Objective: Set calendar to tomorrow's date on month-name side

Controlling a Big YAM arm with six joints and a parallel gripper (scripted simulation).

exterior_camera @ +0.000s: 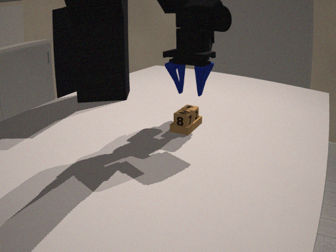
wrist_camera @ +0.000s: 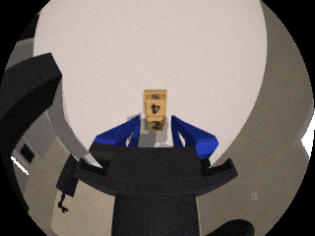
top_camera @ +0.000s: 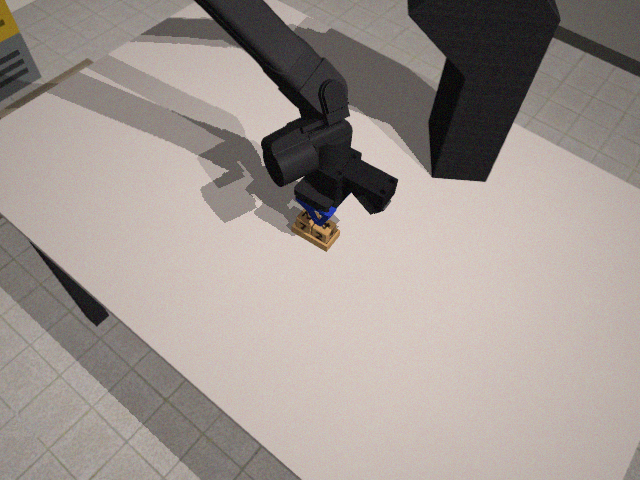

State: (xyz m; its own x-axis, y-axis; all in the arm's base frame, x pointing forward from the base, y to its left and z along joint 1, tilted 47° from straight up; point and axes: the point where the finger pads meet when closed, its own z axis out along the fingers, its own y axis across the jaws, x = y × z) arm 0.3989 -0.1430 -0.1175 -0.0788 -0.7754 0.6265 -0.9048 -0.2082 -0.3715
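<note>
The tray [top_camera: 310, 240] [exterior_camera: 178, 129] lies flat on the table with both wooden cubes in it, side by side. The left cube [top_camera: 302, 225] [exterior_camera: 179, 121] [wrist_camera: 156, 125] shows a 1 or 7 on its long-side face, a 2 on top and an 8 on its outer end. The right cube [top_camera: 319, 235] [exterior_camera: 196, 114] [wrist_camera: 156, 107] shows a 2 on the same long side, a 4 on top and, in the wrist view, what looks like a 5 on its outer end. My gripper [top_camera: 321, 224] [exterior_camera: 189, 94] [wrist_camera: 156, 118] is partly open and empty, pointing down above the cubes without touching them.
A large black column [top_camera: 473, 113] [exterior_camera: 92, 54] stands on the table behind the tray, to the right in the top view. The table's long edge [top_camera: 165, 364] runs at the lower left there. The arm's shadow falls beside the tray.
</note>
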